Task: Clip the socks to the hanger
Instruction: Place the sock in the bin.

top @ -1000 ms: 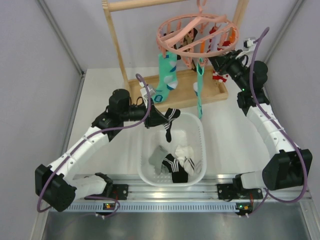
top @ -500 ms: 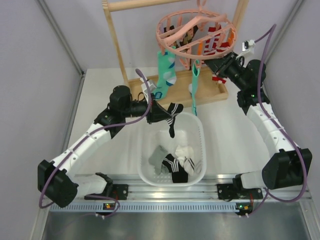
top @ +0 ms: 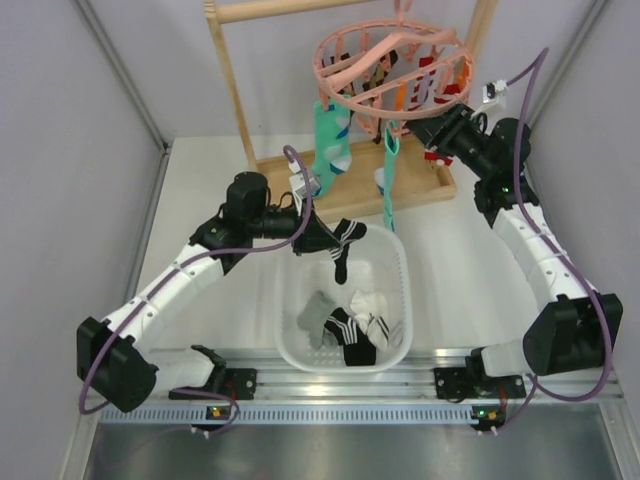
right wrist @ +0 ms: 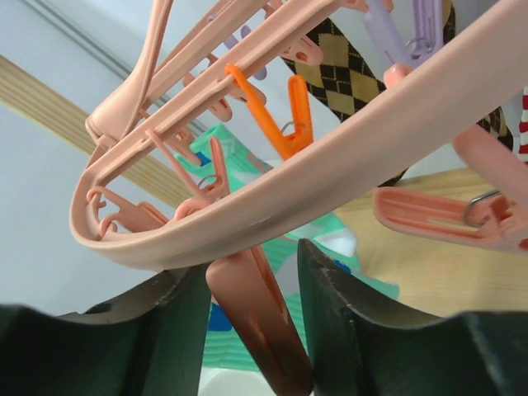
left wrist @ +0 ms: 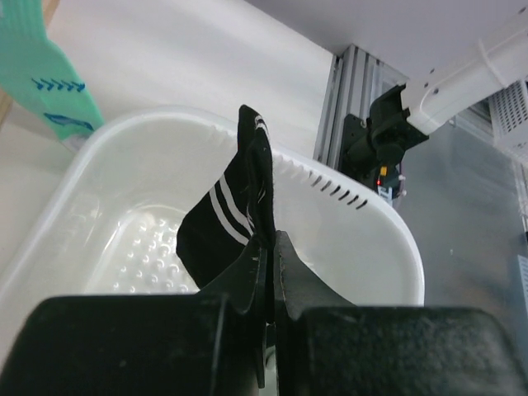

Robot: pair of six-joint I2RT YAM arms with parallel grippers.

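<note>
Where left claw (left wrist: 271, 241) grips, sock (left wrist: 224, 213) shows white stripes.

Light wooden frame rack (top: 232, 90) and white perforated plastic basket (top: 403, 290) on a white table (top: 200, 180).
The basket sits in front of the rack's base; two long teal patterned socks (top: 333, 150) hang between them.

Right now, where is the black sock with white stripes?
In the top view the striped black sock hangs pinched in the left end effector, over the far rim of the white basket, near the hanging teal sock.
</note>
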